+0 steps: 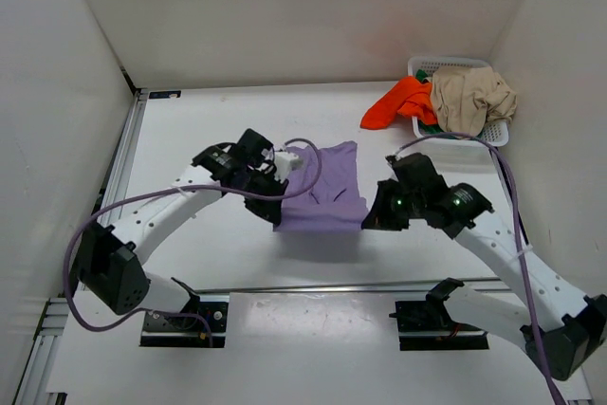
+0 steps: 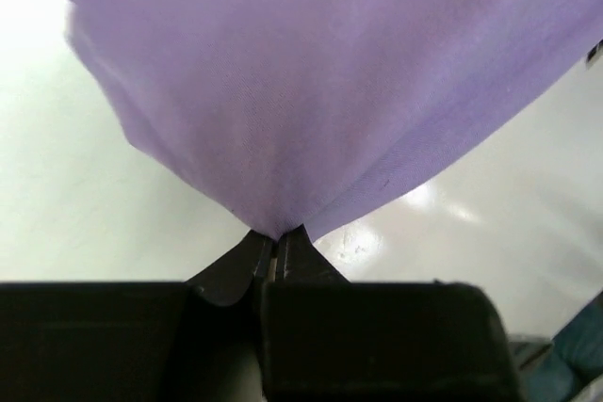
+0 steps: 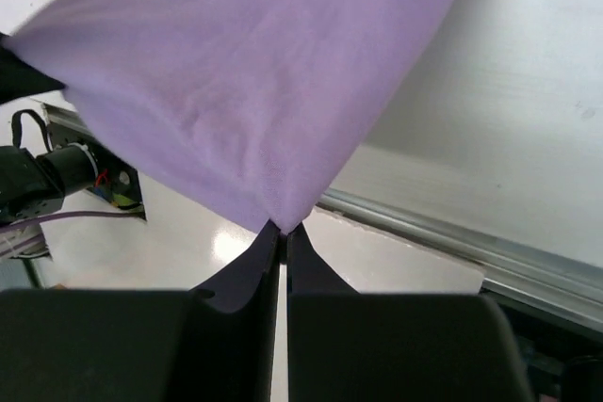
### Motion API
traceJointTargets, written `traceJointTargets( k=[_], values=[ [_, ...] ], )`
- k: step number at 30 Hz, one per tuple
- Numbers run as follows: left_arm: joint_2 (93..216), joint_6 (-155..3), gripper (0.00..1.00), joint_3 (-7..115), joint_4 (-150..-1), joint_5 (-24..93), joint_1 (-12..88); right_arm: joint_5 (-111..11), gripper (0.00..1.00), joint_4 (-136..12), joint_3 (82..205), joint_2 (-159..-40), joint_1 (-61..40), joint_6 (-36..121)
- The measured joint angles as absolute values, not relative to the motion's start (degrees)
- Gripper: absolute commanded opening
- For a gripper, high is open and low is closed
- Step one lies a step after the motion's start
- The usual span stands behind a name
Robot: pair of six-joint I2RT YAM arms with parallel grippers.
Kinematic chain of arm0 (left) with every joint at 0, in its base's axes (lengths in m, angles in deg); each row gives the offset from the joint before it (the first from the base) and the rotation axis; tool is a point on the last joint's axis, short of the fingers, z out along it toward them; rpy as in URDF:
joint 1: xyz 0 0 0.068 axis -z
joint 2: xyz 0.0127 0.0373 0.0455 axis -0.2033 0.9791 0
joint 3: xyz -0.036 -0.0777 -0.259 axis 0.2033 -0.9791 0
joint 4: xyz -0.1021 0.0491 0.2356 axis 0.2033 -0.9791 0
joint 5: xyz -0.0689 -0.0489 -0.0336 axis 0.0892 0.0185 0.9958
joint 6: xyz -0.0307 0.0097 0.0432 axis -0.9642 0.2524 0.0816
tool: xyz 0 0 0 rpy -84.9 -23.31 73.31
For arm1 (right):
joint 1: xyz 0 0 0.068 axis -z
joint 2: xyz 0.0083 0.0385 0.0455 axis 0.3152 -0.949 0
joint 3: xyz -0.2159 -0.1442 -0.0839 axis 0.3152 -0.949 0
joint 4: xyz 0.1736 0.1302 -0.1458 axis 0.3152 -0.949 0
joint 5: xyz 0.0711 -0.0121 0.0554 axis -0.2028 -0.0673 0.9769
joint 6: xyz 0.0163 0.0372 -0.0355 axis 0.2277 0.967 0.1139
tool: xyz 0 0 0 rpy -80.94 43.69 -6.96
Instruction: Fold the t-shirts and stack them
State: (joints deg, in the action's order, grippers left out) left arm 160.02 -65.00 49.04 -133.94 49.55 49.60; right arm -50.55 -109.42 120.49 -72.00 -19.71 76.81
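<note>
The lavender t-shirt (image 1: 321,187) was spread between both grippers, well apart from the white mesh basket (image 1: 495,136), to its left and nearer the camera. The left gripper (image 2: 277,244) was pinched tight on one corner of the cloth, and the right gripper (image 3: 283,233) on another. The beige t-shirt (image 1: 471,97) lay heaped in the basket, and the orange-red t-shirt (image 1: 398,103) spilled over its left rim.

White surface (image 1: 209,120), glossy w/ light glare in wrist views. Plain white walls (image 1: 285,7) on 3 sides: left, back, right. Alu rail (image 1: 322,287) runs across near edge, another along left.
</note>
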Motion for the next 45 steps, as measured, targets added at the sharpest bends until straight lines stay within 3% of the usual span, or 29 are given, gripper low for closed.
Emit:
traceJointTargets(
  k=[8,16,28,35,36,38,39,40,43,45],
  values=[
    [162.8,-64.8,0.1,60.3,-137.1,48.1,40.1,-48.6,0.0,-111.2,136.2,-90.3,-12.3,69.4],
    [182.7,-64.8,0.1,78.7,-140.3,52.1,32.4,-42.5,0.0,-111.4,149.0,-106.1,-4.9,65.8],
    [198.3,-64.8,0.1,91.5,-144.0,60.1,28.3,-36.5,0.0,-109.5,151.6,-113.7,0.4,65.5],
    [203.7,-64.8,0.1,95.6,-143.9,61.0,26.2,-33.7,0.0,-106.6,159.8,-125.3,2.7,66.9],
    [204.7,-64.8,0.1,96.8,-143.5,61.0,25.9,-33.6,0.05,-106.1,160.7,-126.8,2.9,67.1],
    [206.8,-64.8,0.2,99.2,-142.8,61.1,25.4,-33.6,0.17,-105.2,162.5,-129.6,3.3,68.4],
    [207.9,-64.7,0.31,100.6,-142.0,61.0,25.2,-33.6,0.21,-104.6,163.5,-131.1,3.5,69.0],
    [209.0,-64.6,0.56,101.8,-141.0,61.0,25.1,-34.0,0.31,-103.8,164.3,-132.4,3.8,69.6],
    [212.8,-64.6,0.7,105.1,-137.9,60.1,24.0,-36.0,0.35,-100.4,165.3,-135.7,5.1,72.2],
    [215.1,-64.7,0.72,107.5,-135.7,58.6,23.1,-38.0,0.37,-98.3,165.3,-137.4,6.2,74.1]
  ],
)
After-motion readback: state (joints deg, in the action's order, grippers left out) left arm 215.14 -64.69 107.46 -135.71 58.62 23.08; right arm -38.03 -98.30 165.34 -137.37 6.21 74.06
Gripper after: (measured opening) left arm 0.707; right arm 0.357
